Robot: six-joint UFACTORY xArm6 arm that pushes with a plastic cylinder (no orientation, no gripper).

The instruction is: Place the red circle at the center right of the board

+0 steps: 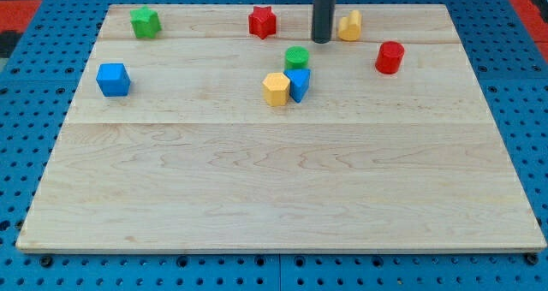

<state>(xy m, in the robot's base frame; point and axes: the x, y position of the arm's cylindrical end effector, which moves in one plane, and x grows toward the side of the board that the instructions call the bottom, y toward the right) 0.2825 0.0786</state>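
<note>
The red circle (389,57) is a short red cylinder standing on the wooden board (282,180) at the upper right. My tip (321,41) is at the view's top centre, well to the left of the red circle and slightly above it. The tip stands just left of a yellow block (349,25), close to it; whether they touch I cannot tell.
A red star block (262,21) lies left of the tip. A green circle (296,57), a blue block (298,83) and a yellow hexagon block (276,90) cluster below the tip. A green block (145,22) and a blue cube (113,80) sit at the upper left.
</note>
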